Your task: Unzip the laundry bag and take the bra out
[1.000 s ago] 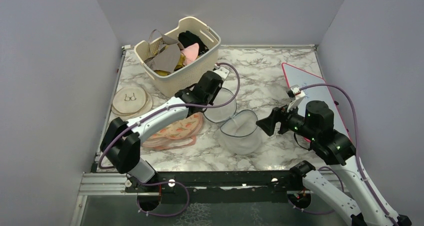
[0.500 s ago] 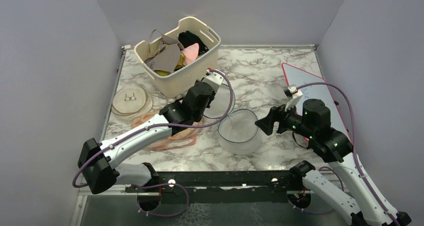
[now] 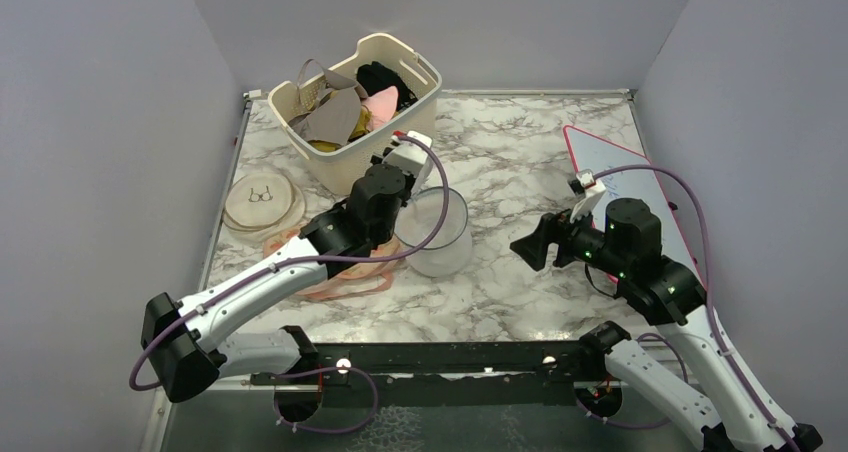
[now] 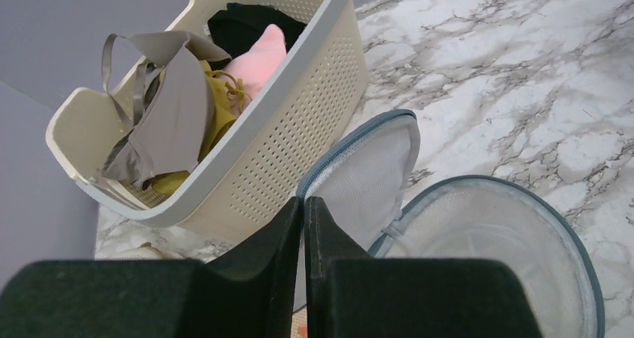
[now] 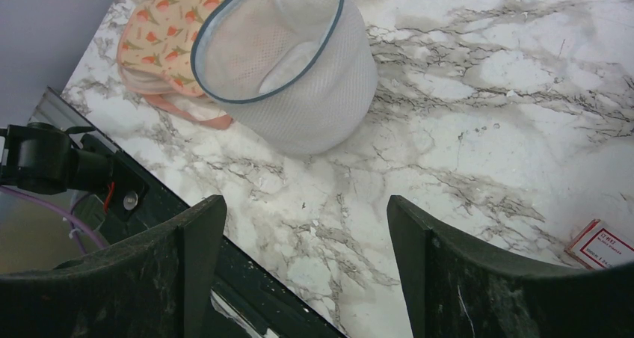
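Left pincer [image 4: 304,202]: pressed together at laundry bag [image 5: 318,114] rim. Right pincer [image 5: 306,212]: spread, empty. Advised: left steadies rim; right reaches inside.

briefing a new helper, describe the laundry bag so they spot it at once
On the marble table, find the cream perforated basket of clothes at the back left. Just in front of it stands the laundry bag, a white mesh drum with a blue-grey rim; the peach patterned pouch and cream glasses disc nearby lie flat.

Blue-grey-rimmed white laundry bag [image 3: 445,257] — cream basket [image 3: 350,162] — grey-veined marble table [image 3: 520,162]
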`<state>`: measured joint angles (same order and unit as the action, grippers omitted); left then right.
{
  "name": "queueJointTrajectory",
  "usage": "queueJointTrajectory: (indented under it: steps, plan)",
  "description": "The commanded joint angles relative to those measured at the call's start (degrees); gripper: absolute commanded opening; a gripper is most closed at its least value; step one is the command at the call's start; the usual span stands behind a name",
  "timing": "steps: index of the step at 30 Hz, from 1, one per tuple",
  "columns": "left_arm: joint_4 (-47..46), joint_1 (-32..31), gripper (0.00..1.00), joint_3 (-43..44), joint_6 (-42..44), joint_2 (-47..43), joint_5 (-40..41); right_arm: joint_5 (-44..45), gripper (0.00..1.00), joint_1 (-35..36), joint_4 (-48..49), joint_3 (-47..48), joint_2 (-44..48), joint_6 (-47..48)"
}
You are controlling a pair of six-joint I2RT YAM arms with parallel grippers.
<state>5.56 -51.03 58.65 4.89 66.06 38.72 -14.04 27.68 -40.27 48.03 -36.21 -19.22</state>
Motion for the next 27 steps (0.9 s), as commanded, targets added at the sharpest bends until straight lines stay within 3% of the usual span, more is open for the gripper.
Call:
queueJointTrajectory:
  steps: [1,15,22,27]
  plan:
    - [-0.05,-1.67,0.00,0.36,0.74,1.27,-2.24,1.56,0.77,0.07,1.34,-0.41,0.65,-0.26]
    - [2.09,-12.63,0.00,-0.04,6.99,6.56,-1.65,1.72,0.77,0.09,1.33,-0.36,-0.18,-0.20]
    - [5.19,-16.62,0.00,-0.01,3.43,8.26,-2.35,1.74,0.77,0.09,1.34,-0.34,0.38,-0.33]
    - [9.08,-18.24,0.00,0.40,-3.44,9.27,-8.76,1.35,0.77,0.05,1.42,-0.45,0.34,-0.21]
